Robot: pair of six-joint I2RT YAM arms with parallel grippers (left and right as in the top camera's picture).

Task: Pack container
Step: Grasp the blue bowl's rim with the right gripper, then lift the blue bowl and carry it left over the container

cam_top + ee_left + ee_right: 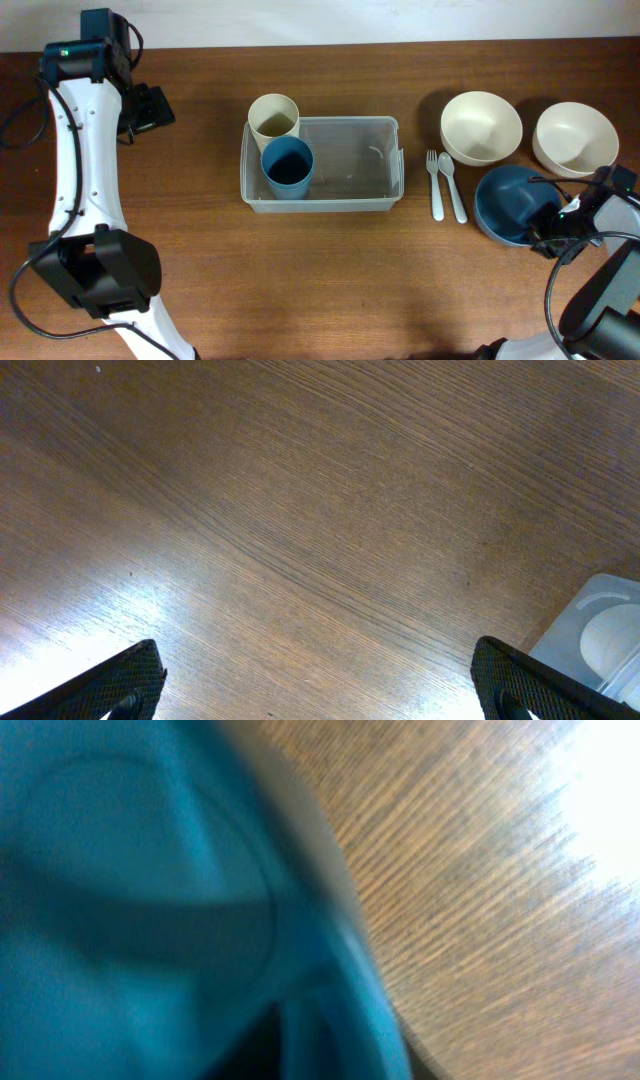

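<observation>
Count: 1 container [350, 198], 2 cups, 3 bowls, 1 fork [434, 184], 1 spoon [451, 188].

Container: clear plastic, rectangular, rounded corners, rimmed. It sits at the centre of the table [320, 285]. Its left end holds 1 cream cup [273, 117] and 1 blue cup [287, 167], both upright.

To its right are the fork and spoon, side by side, then 2 cream bowls [481, 127] [574, 138] and 1 blue bowl [505, 203].

Left gripper [152, 108]: jaws wide, holding nothing.

Right gripper [548, 228]: at the blue bowl's rim. Jaws closing.

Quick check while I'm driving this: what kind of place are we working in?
Probably a lab test bench rather than a real kitchen: a bare wooden table, a white robot arm standing at it, and a clear container, fork and spoon laid out neatly like props.
</observation>
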